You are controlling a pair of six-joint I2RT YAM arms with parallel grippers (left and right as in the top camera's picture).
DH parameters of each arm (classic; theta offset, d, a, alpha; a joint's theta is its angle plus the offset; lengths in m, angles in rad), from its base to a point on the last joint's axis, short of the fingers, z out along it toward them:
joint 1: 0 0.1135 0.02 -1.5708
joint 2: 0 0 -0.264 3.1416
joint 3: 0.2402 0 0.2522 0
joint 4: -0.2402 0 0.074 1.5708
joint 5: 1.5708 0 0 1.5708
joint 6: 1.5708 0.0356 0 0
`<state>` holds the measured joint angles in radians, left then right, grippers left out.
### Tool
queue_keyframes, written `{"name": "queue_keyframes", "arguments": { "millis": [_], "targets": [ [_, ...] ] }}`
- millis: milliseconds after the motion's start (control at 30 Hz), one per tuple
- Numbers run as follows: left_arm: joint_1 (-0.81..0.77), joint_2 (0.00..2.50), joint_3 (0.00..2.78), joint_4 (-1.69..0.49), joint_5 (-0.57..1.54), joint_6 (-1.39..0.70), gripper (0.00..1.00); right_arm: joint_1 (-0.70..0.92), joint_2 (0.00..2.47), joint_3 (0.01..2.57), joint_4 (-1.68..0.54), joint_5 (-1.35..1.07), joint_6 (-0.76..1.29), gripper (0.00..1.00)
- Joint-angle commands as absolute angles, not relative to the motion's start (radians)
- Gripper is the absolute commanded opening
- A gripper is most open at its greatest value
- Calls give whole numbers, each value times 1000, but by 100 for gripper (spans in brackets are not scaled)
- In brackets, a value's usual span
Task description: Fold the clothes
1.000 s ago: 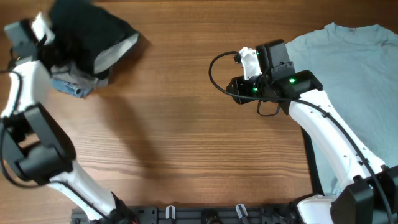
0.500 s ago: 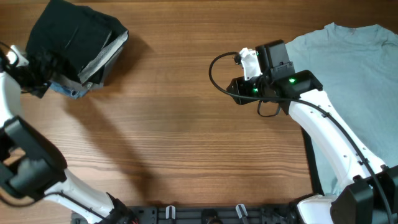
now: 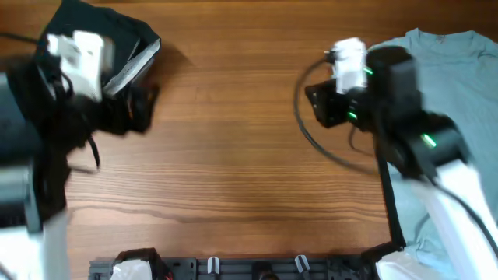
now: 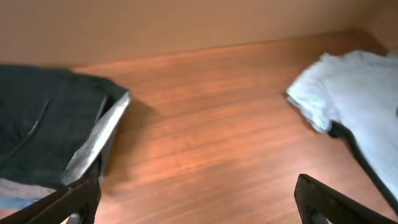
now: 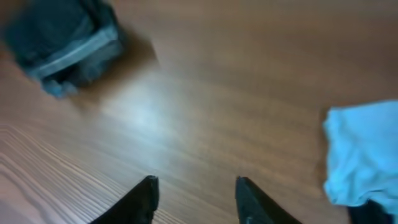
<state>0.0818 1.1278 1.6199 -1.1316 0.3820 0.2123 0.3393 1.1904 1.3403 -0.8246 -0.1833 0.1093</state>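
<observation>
Gripping: nothing in either claw.
Left claw [image 4: 198,190]: fingers wide apart, above bare table [image 3: 233,155].
Right claw [image 5: 196,183]: fingers apart, empty, over the table.
Shorts [image 3: 117,27]: black, folded, far-left corner, lying on a grey piece [image 4: 93,146].
T-shirt [image 3: 467,70]: light blue, flat at right, cut off by the edge.
Blur: overhead, both arms are smeared; the left one covers the pile's near edge.

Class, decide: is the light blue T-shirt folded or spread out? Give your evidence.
Spread out: the light blue T-shirt lies open and unfolded, with its collar and a sleeve showing.
</observation>
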Motion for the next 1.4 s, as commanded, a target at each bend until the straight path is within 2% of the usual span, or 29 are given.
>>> {"name": "queue_keyframes", "arguments": {
  "millis": [0, 33, 67, 100, 300, 633, 800, 933, 1000, 1233, 1367],
  "targets": [
    [-29, 979, 1625, -1201, 195, 159, 100, 339, 1013, 1364, -899, -160, 101, 60],
    [-39, 947, 1625, -1221, 189, 145, 100, 339, 962, 1363, -929, -160, 101, 71],
    [-39, 928, 1625, -1232, 189, 146, 100, 339, 925, 1363, -946, -160, 107, 93],
    [-39, 911, 1625, -1240, 189, 146, 100, 339, 888, 1363, -961, -161, 109, 100],
    [-39, 859, 1625, -1247, 208, 146, 100, 339, 757, 1363, -1038, -161, 108, 100],
    [-39, 858, 1625, -1248, 208, 146, 100, 339, 766, 1359, -1124, -163, 133, 100],
    [-39, 858, 1625, -1248, 208, 146, 100, 339, 765, 1359, -1073, -110, 90, 99],
    [-39, 858, 1625, -1248, 208, 146, 100, 339, 749, 1314, -961, -111, -104, 100],
    [-39, 858, 1625, -1248, 208, 146, 100, 339, 701, 1211, -863, -111, -172, 100],
    [-39, 858, 1625, -1248, 208, 146, 100, 301, 413, 674, -428, -128, -180, 100],
    [-39, 858, 1625, -1248, 208, 146, 100, 300, 244, 453, -290, -131, -180, 100]
  ]
}}
